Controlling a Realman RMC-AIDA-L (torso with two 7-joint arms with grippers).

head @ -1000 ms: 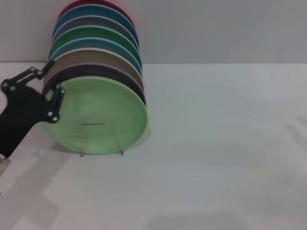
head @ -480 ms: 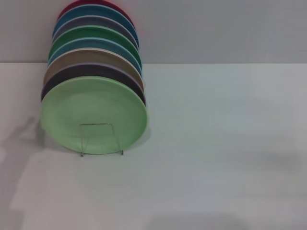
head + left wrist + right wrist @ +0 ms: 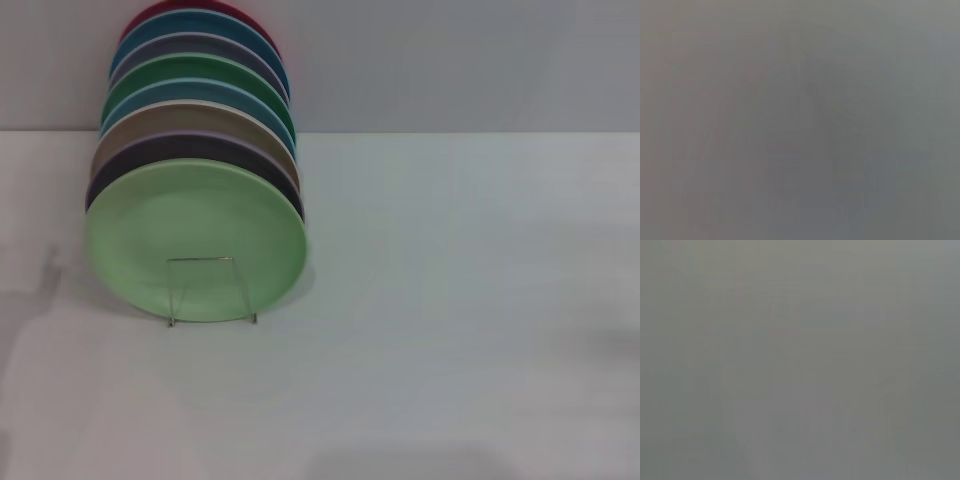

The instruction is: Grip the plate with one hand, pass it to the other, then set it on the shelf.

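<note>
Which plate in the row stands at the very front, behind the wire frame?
The light mint-green plate: its whole face shows, while the darker green plate and the others behind show only upper rims.

The mint-green plate (image 3: 195,240) stood upright at the front of a row of plates (image 3: 200,110), its lower middle crossed by the rack's thin front frame (image 3: 210,290). Behind it the other plates were packed close. To its right and in front, the white table (image 3: 450,300) lay open.
</note>
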